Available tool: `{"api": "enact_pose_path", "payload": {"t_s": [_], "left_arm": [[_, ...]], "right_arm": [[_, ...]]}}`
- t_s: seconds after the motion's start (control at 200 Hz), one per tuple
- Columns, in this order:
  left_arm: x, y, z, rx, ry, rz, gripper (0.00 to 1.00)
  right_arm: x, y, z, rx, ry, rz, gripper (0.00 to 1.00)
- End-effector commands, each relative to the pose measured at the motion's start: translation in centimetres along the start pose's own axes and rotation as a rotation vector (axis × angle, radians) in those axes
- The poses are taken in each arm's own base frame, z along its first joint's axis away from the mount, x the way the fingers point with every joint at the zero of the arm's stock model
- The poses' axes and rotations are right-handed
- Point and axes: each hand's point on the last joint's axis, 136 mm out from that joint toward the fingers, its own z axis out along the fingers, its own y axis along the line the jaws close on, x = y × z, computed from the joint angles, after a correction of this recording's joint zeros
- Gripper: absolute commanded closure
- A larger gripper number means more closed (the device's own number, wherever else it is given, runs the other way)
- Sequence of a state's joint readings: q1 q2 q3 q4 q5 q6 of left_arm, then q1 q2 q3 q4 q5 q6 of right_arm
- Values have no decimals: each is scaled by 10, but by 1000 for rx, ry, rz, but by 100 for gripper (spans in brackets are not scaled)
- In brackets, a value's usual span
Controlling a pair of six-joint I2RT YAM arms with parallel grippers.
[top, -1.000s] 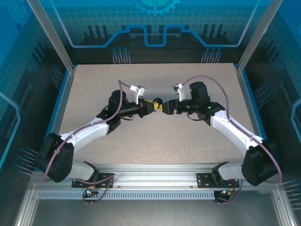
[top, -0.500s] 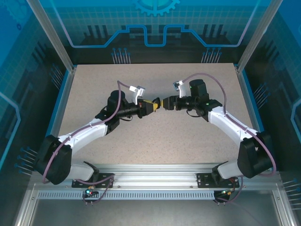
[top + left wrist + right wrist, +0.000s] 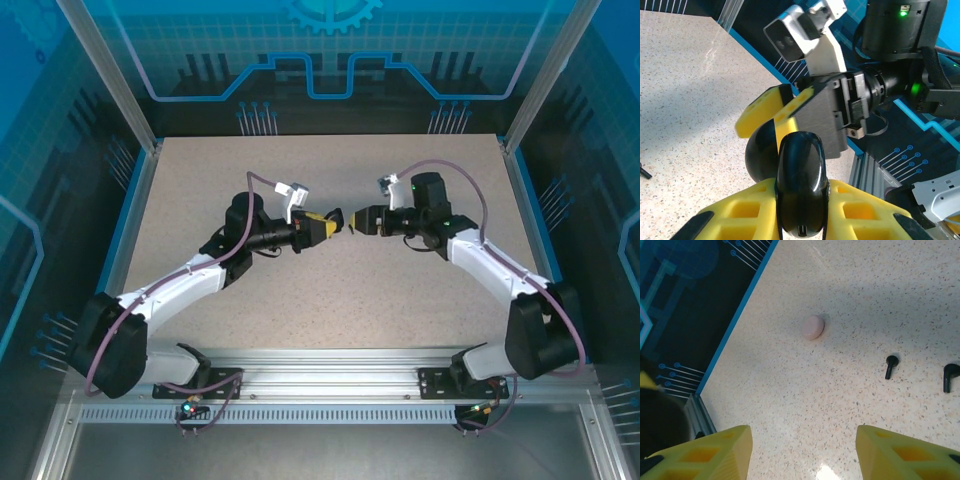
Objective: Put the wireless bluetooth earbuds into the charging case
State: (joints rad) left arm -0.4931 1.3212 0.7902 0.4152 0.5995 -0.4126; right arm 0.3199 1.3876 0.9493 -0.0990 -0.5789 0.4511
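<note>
A glossy black charging case [image 3: 801,185] stands on edge between my left gripper's [image 3: 801,210] yellow fingers [image 3: 735,215], which are shut on it, its port facing the camera. A second rounded black part [image 3: 759,156] sits just behind it; I cannot tell whether it is the lid. My right gripper [image 3: 771,117] faces it a little way off, open, one finger beside that black part. From above, the left gripper [image 3: 333,226] and right gripper [image 3: 358,221] meet nose to nose above mid-table. Two black earbuds [image 3: 890,366] [image 3: 950,376] lie on the table beyond the open right gripper [image 3: 805,460].
A round pinkish-white case [image 3: 813,327], shut, lies on the speckled table [image 3: 330,300] near its blue edge [image 3: 735,325]. A small black stem [image 3: 644,172] shows at the left wrist view's left border. Metal rails [image 3: 330,385] run along the near edge.
The right gripper has drawn back to the right, away from the black case, leaving a small gap. The left gripper has kept the case and shifted only slightly.
</note>
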Motion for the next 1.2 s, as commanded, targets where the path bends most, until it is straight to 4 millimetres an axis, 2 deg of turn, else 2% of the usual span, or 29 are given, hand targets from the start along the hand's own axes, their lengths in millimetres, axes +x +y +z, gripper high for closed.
{"api": "enact_pose_path", "payload": {"t_s": [0.0,0.165,0.39,0.69,1.196], "left_arm": [[-5,-14,-3,47,-2,33,100],[-7,-17,-2,60,0,30,100],[-9,-18,-1,65,4,27,100],[-11,-21,-1,75,3,28,100],[-6,-22,2,80,14,26,100]], "right_arm": [[6,20,-18,-84,1,-61,43],[7,36,-20,-173,-7,-84,45],[1,52,-10,-211,0,-112,48],[-3,46,8,-189,8,-91,54],[-10,48,13,-197,7,-89,57]]}}
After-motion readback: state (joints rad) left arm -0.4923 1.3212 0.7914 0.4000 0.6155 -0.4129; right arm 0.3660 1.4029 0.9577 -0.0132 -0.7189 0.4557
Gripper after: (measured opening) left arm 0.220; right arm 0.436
